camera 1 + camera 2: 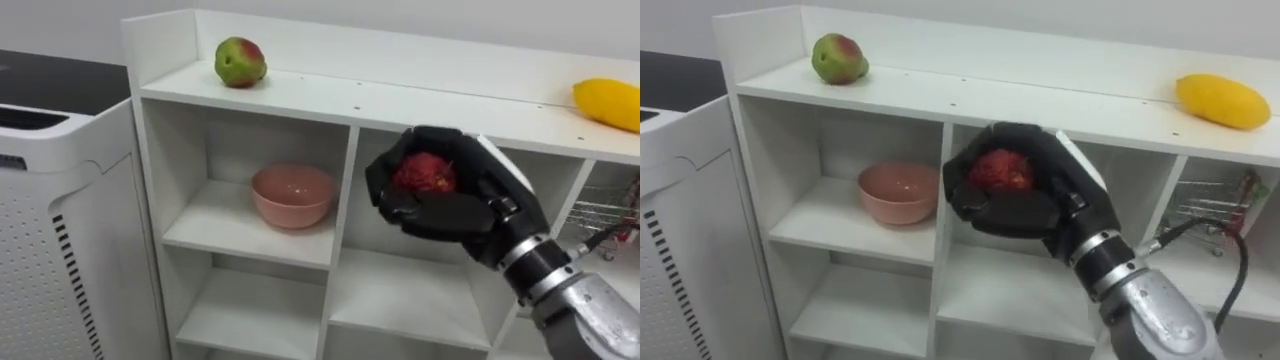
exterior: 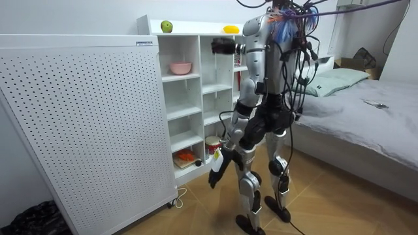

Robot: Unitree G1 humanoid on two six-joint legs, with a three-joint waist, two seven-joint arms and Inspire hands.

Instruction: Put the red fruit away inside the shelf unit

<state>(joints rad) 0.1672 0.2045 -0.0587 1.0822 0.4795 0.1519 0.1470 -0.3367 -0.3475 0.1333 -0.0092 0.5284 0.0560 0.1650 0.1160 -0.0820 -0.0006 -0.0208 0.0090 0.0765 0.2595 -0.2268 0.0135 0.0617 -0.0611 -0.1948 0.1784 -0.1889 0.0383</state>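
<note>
You faced a white shelf unit [image 1: 400,100]. On its top board a green-and-red fruit [image 1: 240,62] lay at upper left and a yellow fruit [image 1: 607,103] at the far right. A pink bowl [image 1: 292,194] sat in the upper-left compartment, a wire basket [image 1: 600,210] showed at the right edge, and a white perforated appliance [image 1: 70,230] stood at the left. Your right hand [image 1: 450,215], centre right before the middle compartment, had its fingers curled round a red fruit [image 1: 424,173]. Your left hand [image 2: 216,171] hung low in the room view.
</note>
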